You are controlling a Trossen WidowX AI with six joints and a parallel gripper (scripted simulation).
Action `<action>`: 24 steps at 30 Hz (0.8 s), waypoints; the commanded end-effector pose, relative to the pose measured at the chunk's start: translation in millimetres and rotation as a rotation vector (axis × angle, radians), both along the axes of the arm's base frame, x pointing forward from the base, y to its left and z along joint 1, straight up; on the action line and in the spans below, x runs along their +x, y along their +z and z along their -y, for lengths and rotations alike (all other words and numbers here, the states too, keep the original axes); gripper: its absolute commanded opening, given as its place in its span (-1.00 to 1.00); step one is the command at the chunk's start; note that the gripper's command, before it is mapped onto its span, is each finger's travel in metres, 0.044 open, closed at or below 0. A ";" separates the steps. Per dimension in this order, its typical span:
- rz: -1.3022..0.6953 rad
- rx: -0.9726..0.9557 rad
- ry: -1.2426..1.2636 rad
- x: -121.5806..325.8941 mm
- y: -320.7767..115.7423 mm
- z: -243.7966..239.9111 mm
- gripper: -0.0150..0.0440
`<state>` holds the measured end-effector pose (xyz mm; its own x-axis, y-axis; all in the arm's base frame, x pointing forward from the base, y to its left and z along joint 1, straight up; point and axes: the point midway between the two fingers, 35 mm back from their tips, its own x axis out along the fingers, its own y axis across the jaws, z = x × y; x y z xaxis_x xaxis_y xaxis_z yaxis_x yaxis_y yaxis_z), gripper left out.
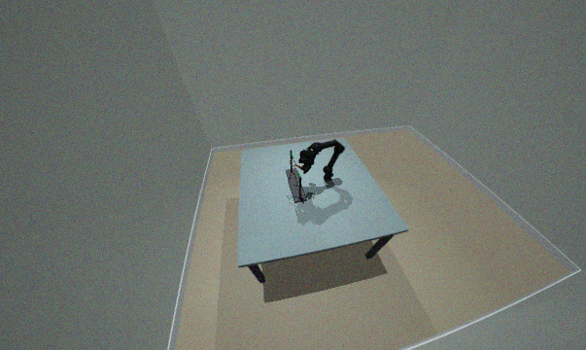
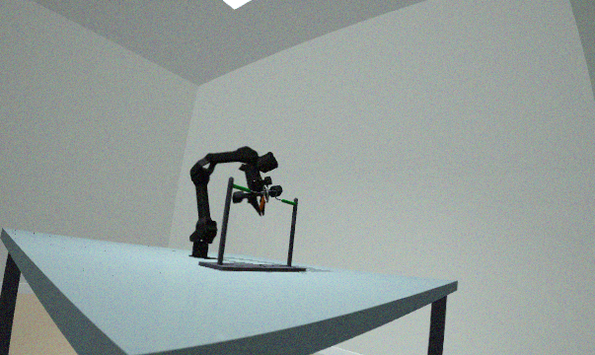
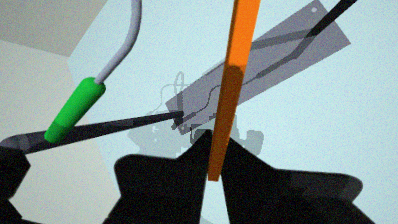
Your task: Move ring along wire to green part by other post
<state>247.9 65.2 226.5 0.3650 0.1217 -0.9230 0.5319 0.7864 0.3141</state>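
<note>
My gripper (image 1: 302, 168) (image 2: 261, 212) (image 3: 213, 134) is shut on the orange handle (image 2: 262, 202) (image 3: 243, 37), which slants up out of the wrist view. The thin ring (image 2: 266, 192) is at the handle's top, at the middle stretch of wire between the two green parts; whether it touches the wire is too small to tell. The left green part (image 2: 241, 188) and the right green part (image 2: 288, 202) meet their posts. The wrist view shows one green part (image 3: 77, 110) and bent grey wire (image 3: 132, 34) left of the handle. The ring is outside the wrist view.
The left post (image 2: 225, 222) and right post (image 2: 292, 232) stand on a dark base plate (image 2: 258, 267) (image 3: 331, 46) on the pale blue table (image 1: 322, 228) (image 2: 336, 306). The arm (image 2: 203, 197) arches over from behind the wire, with its wrist parts close to the wire.
</note>
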 end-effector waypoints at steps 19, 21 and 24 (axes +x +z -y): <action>0.046 -0.124 0.201 -0.8 0.2 9.7 -1.00; 0.050 -0.146 0.240 -1.9 -0.7 13.5 -1.00; 0.057 -0.182 0.307 -3.7 -2.2 20.3 -1.00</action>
<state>247.3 53.0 228.7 0.3932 0.0843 -0.9156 0.3170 0.9223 0.2210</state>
